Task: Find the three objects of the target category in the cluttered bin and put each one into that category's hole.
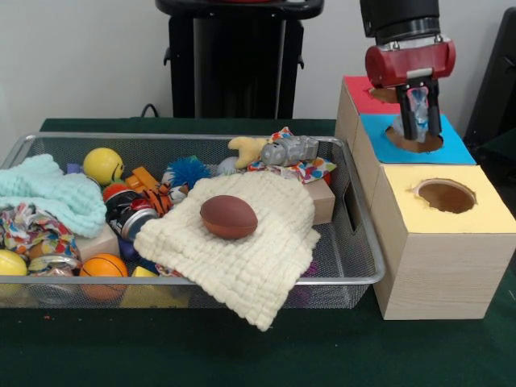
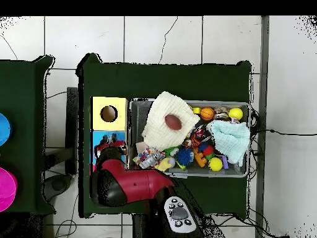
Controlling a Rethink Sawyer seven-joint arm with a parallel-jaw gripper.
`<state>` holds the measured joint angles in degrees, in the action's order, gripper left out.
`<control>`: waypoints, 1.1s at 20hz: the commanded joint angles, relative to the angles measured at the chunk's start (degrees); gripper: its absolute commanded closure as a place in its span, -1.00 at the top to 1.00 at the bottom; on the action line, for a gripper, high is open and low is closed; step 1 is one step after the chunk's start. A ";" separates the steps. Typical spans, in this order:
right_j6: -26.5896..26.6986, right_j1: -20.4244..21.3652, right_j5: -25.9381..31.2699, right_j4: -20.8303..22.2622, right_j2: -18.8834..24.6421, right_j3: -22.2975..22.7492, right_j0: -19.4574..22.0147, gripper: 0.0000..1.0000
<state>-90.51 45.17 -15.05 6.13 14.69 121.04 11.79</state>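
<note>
The wire-mesh bin (image 1: 242,139) is full of clutter; it also shows in the overhead view (image 2: 186,101). My gripper (image 1: 420,129) hangs over the hole in the blue-topped box (image 1: 415,139), shut on a pale shiny crumpled object (image 1: 418,109) that points down into that hole. The red-topped box (image 1: 356,90) stands just behind it, and its hole (image 1: 382,95) is partly hidden by the gripper. In the overhead view the arm (image 2: 127,183) covers the red box and my gripper (image 2: 111,144) sits above the blue top.
The yellow-topped box (image 1: 476,211) with its own hole (image 1: 446,195) stands nearest the camera. In the bin lie a brown football (image 1: 228,216) on a cream cloth (image 1: 258,250), a mint cloth (image 1: 48,197), a yellow ball (image 1: 102,164), an orange ball (image 1: 105,268) and a crushed silver can (image 1: 290,150).
</note>
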 commanded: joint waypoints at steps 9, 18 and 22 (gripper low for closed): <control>-16.19 -7.02 -7.33 -2.77 -2.81 2.13 -0.23 -1.00; -15.94 -7.17 -7.86 -4.63 -2.03 2.22 -0.94 -1.00; -16.16 -6.60 -7.48 -5.26 -1.49 2.38 -1.02 -1.00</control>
<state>-90.55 40.89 -22.66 5.06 13.20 122.81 10.72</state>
